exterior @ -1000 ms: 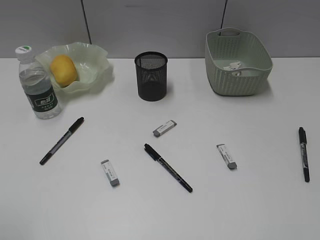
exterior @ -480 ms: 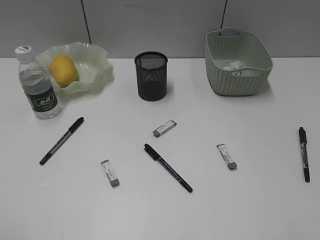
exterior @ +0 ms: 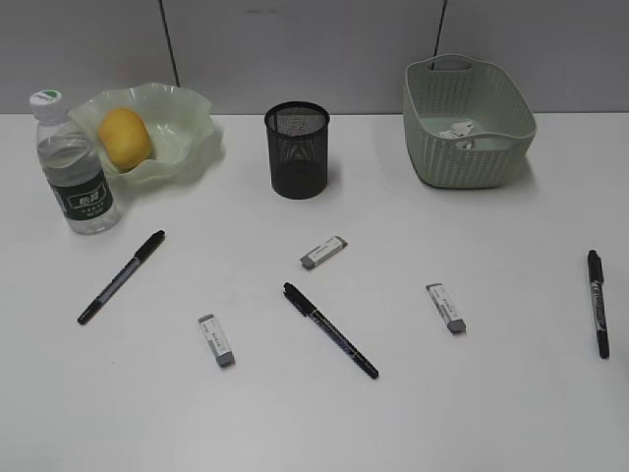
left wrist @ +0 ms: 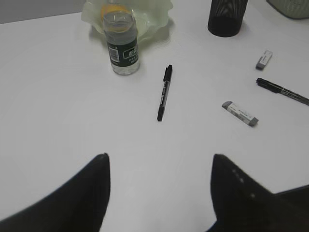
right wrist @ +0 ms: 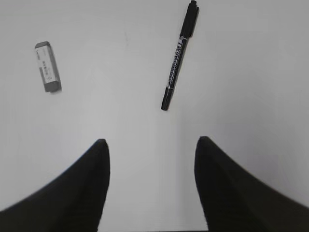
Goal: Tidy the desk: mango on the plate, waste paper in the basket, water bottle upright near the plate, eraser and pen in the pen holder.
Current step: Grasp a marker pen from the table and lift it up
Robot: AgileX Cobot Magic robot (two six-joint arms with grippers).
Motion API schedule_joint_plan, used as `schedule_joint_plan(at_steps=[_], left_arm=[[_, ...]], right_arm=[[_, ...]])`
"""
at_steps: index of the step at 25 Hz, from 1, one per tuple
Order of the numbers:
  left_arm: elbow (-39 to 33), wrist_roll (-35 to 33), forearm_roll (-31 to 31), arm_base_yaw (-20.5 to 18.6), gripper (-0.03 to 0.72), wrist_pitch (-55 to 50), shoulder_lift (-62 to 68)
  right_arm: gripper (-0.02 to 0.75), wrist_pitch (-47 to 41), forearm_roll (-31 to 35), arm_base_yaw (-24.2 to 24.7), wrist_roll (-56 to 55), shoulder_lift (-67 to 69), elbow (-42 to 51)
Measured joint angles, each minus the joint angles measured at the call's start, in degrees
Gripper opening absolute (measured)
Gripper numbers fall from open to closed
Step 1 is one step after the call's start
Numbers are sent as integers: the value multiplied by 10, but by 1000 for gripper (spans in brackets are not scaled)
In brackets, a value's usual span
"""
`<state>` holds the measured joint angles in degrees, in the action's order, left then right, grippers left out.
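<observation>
While neither arm shows in the exterior view, the wrist views show the left gripper [left wrist: 159, 166] and right gripper [right wrist: 152, 150] spread apart, empty, at the frame bottom; farther up, the mango [exterior: 124, 137] sits in the plate [exterior: 187, 113], upper left.

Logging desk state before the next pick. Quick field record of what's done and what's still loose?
mango: on the plate
plate: back left of the desk
bottle: upright beside the plate
waste paper: in the basket
basket: back right
pen holder: back centre, nothing seen in it
pens: three loose, left, centre, right
erasers: three loose
left end effector: open, empty
right end effector: open, empty
</observation>
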<state>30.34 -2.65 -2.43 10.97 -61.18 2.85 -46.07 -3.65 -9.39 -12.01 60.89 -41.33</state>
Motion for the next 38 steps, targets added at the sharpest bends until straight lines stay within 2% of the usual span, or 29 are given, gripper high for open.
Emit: schedule_joint_plan(at_steps=[7, 15, 19, 28, 38], left_arm=[[0, 0, 0, 0, 489, 0, -19], [-1, 0, 0, 0, 487, 0, -21], [-1, 0, 0, 0, 487, 0, -21], [-1, 0, 0, 0, 481, 0, -21], [-1, 0, 0, 0, 480, 0, -21]], right_arm=[[448, 4, 0, 10, -8, 242, -119], [448, 8, 1, 77, -9, 419, -209], [430, 14, 1, 98, -9, 474, -242], [402, 16, 20, 100, -9, 571, -327], [380, 11, 12, 100, -22, 588, -338]])
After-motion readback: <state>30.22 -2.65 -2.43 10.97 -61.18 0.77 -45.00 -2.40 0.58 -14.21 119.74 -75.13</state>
